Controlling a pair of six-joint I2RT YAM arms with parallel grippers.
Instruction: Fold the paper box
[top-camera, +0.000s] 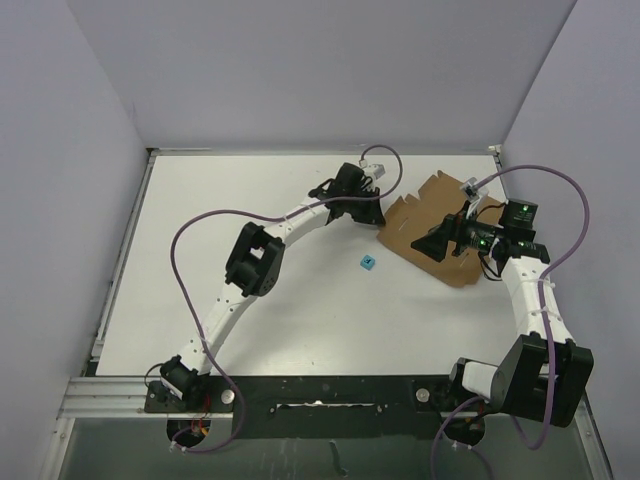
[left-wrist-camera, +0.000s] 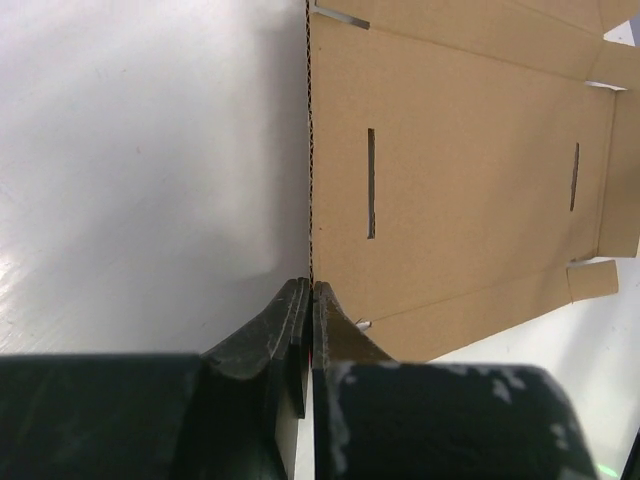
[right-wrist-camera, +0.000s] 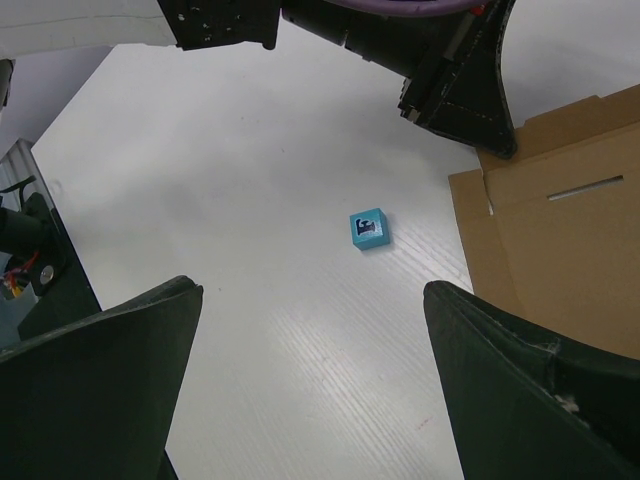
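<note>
The paper box (top-camera: 432, 215) is a flat brown die-cut sheet with slits and flaps, lying at the table's back right. In the left wrist view its left edge (left-wrist-camera: 460, 180) stands up and runs straight into my left gripper (left-wrist-camera: 311, 287), which is shut on that edge. From above, the left gripper (top-camera: 378, 215) is at the sheet's left corner. My right gripper (top-camera: 425, 245) hovers over the sheet's near left part, open and holding nothing. Between its wide-spread fingers (right-wrist-camera: 312, 290) I see bare table, with the cardboard (right-wrist-camera: 560, 260) to the right.
A tiny blue cube (top-camera: 368, 263) lies on the white table just left of the sheet; it also shows ahead of the right fingers (right-wrist-camera: 369, 229). Grey walls enclose the table on three sides. The black rail (top-camera: 300, 392) runs along the near edge.
</note>
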